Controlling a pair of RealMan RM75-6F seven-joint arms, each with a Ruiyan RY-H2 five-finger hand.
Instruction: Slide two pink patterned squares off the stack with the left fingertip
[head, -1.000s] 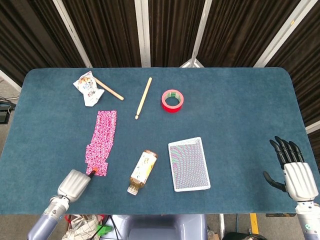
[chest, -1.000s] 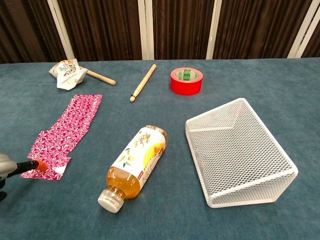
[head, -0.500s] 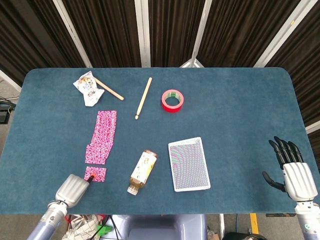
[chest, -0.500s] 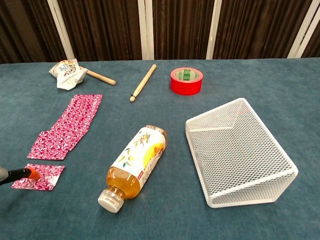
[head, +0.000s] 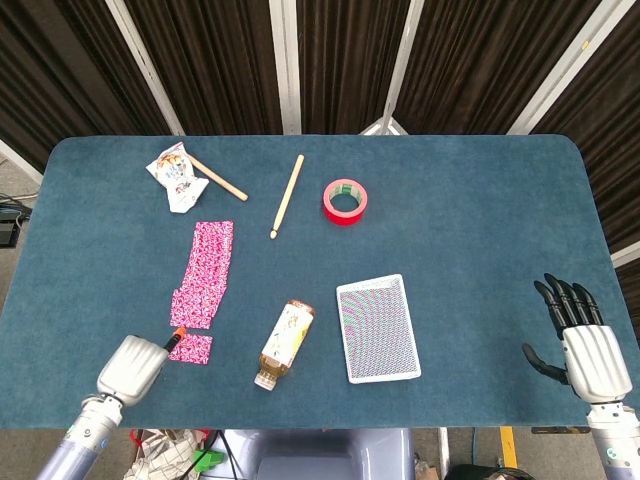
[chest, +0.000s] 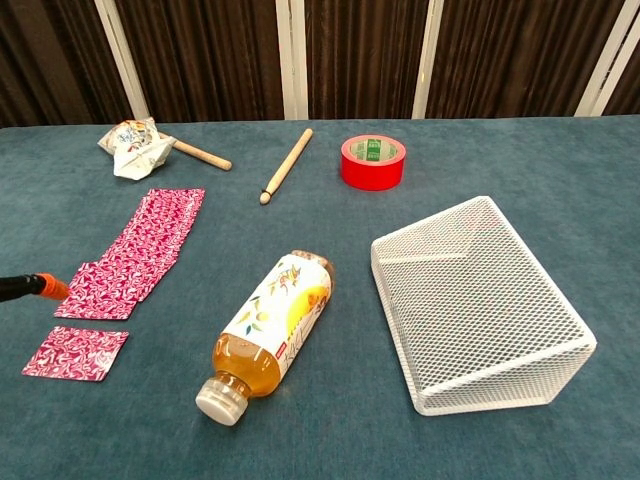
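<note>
Chest view: one pink square lying apart, just on the robot's side of the fanned pink stack; second one not yet off. Left hand curled, holding nothing, only its orange fingertip extended, beside the stack's near end. Right hand spread and empty, well apart. Set the tip flat on the nearest square, press lightly, drag straight back, avoid pulling neighbours along.
</note>
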